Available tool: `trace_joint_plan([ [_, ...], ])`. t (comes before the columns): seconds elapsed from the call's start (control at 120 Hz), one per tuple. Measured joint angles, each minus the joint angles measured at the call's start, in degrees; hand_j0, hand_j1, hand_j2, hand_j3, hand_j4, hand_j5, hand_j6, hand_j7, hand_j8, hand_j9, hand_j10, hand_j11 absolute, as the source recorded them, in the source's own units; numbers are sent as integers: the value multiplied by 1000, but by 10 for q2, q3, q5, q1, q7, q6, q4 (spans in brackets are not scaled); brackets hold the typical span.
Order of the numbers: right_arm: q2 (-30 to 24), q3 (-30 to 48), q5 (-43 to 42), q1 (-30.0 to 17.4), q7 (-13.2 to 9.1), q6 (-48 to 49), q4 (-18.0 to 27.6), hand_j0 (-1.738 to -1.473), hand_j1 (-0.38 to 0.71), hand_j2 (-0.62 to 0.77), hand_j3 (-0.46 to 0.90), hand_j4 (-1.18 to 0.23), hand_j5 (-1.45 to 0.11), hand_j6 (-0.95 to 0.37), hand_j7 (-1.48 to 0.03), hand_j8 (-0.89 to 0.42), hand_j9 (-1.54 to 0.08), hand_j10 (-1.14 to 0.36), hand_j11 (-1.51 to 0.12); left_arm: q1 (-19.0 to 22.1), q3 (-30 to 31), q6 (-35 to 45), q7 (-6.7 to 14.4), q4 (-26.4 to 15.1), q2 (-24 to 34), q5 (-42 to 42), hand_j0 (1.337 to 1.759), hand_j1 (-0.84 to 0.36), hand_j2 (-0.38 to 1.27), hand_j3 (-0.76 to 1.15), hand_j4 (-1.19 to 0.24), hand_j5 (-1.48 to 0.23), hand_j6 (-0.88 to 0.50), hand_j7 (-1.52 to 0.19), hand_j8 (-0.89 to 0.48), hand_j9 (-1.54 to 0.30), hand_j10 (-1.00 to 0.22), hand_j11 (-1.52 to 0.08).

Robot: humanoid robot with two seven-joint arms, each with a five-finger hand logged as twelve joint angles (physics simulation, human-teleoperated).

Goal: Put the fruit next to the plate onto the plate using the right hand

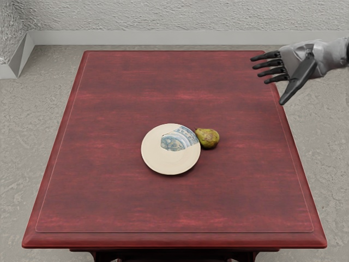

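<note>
Pear [208,137]: sitting on the red desk [163,87], just beside the right rim of the cream plate [163,161]. Right hand [286,64]: hovering above the far right corner, well apart, fingers spread, holding nothing

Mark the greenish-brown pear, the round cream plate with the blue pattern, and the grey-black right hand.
greenish-brown pear [208,137], head view, middle of its body.
round cream plate [166,159], head view, bare cream surface.
right hand [292,61], head view, palm; fingers spread.
</note>
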Motion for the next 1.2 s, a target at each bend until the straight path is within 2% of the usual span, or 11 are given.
trace_joint_plan([
  [0.167,74,-116,-52,86,0,0,8,-1658,-349,-1,0,-1,0,-1,0,-1,0,-1,0,-1,1,0,0,0,0,0,1658,337,2,0,-10,-13,-10,-13,-10,-13,-10,-13],
  [0.325,102,-194,-63,130,0,0,16,-1658,-348,-1,0,-2,-1,-3,-1,-2,-1,-2,-1,1,2,0,0,0,0,0,1658,337,2,0,-10,-13,-10,-13,-10,-13,-10,-13],
  [0.417,129,-225,-85,148,0,-33,25,-1658,-348,-1,0,-2,-1,-3,-1,-2,-1,-2,-1,0,2,0,0,0,0,0,1658,337,2,0,-10,-13,-10,-13,-10,-13,-10,-13],
  [0.717,226,-270,-179,145,0,-204,44,-1658,-349,0,0,-2,0,-3,0,-2,0,-1,0,0,3,0,0,0,0,0,1658,337,2,0,-10,-13,-10,-13,-10,-13,-10,-13],
  [0.85,247,-297,-193,146,0,-258,60,-1658,-349,0,0,-2,0,-3,0,-2,0,-1,0,-1,3,0,0,0,0,0,1658,337,2,0,-10,-13,-10,-13,-10,-13,-10,-13],
  [0.983,238,-326,-196,150,0,-341,124,-1658,-349,0,0,-2,0,-3,0,-2,0,-1,0,0,3,0,0,0,0,0,1658,337,2,0,-10,-13,-10,-13,-10,-13,-10,-13],
  [1.2,232,-340,-195,151,0,-425,184,-1658,-349,1,0,-2,0,-2,0,-2,0,-1,0,0,3,0,0,0,0,0,1658,337,2,0,-10,-13,-10,-13,-10,-13,-10,-13],
])
